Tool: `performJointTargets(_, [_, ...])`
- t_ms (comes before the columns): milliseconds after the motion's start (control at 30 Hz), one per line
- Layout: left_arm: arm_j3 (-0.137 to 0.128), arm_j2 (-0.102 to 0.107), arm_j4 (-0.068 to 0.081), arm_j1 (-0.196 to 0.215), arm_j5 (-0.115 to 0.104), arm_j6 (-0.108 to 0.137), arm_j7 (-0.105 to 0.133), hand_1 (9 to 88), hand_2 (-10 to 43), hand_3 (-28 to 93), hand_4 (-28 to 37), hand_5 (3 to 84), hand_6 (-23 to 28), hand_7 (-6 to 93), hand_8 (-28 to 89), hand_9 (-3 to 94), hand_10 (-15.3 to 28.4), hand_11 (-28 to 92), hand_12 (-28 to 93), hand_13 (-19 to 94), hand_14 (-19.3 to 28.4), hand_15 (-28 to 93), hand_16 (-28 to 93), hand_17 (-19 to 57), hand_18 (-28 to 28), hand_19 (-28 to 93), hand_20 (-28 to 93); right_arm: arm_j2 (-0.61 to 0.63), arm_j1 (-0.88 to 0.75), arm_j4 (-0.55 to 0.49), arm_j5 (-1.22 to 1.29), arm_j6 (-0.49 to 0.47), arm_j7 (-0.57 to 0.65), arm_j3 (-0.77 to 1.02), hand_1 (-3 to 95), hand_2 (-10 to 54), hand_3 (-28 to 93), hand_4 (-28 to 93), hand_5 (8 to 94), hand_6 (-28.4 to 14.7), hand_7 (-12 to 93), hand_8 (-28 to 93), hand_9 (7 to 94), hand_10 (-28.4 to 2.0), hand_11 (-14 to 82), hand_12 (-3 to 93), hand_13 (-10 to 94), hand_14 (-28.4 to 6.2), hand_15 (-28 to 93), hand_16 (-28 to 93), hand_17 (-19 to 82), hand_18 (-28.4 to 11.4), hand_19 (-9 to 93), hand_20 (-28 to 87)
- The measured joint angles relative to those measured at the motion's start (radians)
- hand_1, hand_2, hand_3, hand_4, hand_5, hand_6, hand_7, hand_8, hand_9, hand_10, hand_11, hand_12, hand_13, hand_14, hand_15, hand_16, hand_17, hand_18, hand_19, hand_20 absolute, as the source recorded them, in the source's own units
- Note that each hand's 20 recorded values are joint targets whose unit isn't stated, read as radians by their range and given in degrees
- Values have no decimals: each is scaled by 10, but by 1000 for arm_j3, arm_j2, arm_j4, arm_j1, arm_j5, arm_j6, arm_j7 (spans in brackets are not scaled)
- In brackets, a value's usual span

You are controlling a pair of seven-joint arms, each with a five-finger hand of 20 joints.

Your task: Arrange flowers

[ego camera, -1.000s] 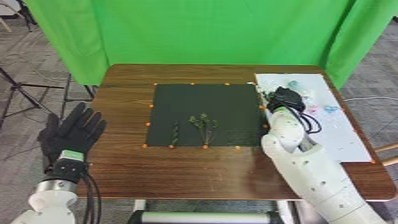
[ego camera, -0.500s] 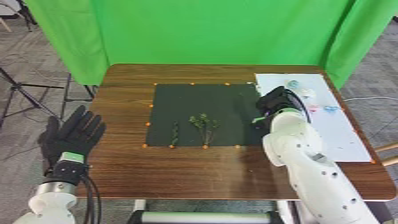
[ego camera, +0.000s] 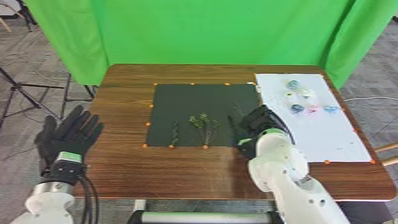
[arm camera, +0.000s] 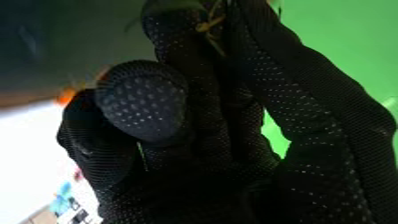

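right hand (ego camera: 259, 122) is over the dark mat's (ego camera: 195, 95) right edge, thumb curled in against bent fingers around a thin stem (arm camera: 210, 26), leafy sprig (ego camera: 203, 125) lies mid-mat, small blooms (ego camera: 306, 93) sit on the white sheet (ego camera: 324, 142), left hand (ego camera: 67, 140) has straight, slightly spread fingers beside the table's (ego camera: 129, 175) left edge.

A leafy green sprig (ego camera: 203, 121) lies toward 6 o'clock on the dark mat (ego camera: 200, 97), a slim stem (ego camera: 175, 134) toward 7. Blue, pink and pale blossoms (ego camera: 297, 108) dot the white sheet (ego camera: 333, 142) toward 12. The right robot hand (ego camera: 259, 120) holds a yellowish twig (arm camera: 211, 25).
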Motion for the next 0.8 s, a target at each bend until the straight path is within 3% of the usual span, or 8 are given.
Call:
performJointTargets(233, [-3, 5, -1, 1, -1, 3, 3, 280, 171, 731, -283, 462, 76, 181, -104, 423, 147, 280, 121, 325, 157, 518, -80, -39, 139, 387, 112, -14, -17, 10, -43, -33, 19, -9, 481, -95, 715, -184, 761, -33, 371, 205, 838, -142, 305, 400, 869, -63, 594, 323, 595, -209, 932, 523])
performJointTargets(367, [-7, 5, -2, 2, -1, 5, 3, 280, 171, 731, -283, 463, 75, 181, -104, 424, 149, 280, 122, 325, 158, 519, -80, -39, 139, 387, 112, -15, -39, 2, -43, -63, 19, 4, 450, -95, 702, -179, 756, -55, 281, 188, 812, -166, 341, 282, 852, -77, 597, 317, 578, -215, 932, 517])
performJointTargets(467, [-11, 5, -5, 7, -3, 8, 7, 280, 171, 731, -283, 463, 75, 182, -104, 424, 149, 281, 122, 325, 158, 519, -80, -39, 139, 388, 112, -14, -56, -10, -34, -83, 13, 20, 417, -95, 718, -177, 754, -61, 256, 165, 813, -170, 335, 272, 847, -81, 599, 314, 574, -215, 932, 515])
performJointTargets(533, [-13, 5, -7, 11, -6, 10, 10, 280, 171, 732, -283, 463, 75, 182, -104, 424, 149, 281, 122, 325, 158, 519, -80, -39, 139, 388, 112, -13, -63, -20, -34, -87, 8, 26, 391, -95, 734, -178, 754, -63, 237, 117, 811, -172, 327, 268, 845, -82, 600, 311, 574, -216, 932, 514])
performJointTargets(633, [-14, 7, -7, 14, -8, 11, 12, 280, 171, 732, -283, 463, 75, 183, -104, 424, 149, 282, 123, 326, 158, 519, -81, -39, 139, 389, 113, -10, -70, -34, -38, -102, 2, 30, 354, -95, 742, -168, 751, -70, 219, -73, 810, -174, 319, 263, 843, -83, 599, 308, 570, -218, 932, 513])
performJointTargets(800, [-15, 8, -7, 15, -8, 12, 13, 280, 172, 730, -283, 463, 76, 184, -105, 425, 148, 284, 123, 325, 158, 519, -81, -39, 139, 389, 112, -3, -83, -62, -74, -155, -19, 31, 320, -85, 726, -173, 740, -83, 163, -88, 808, -181, 293, 251, 834, -92, 593, 306, 557, -224, 932, 505])
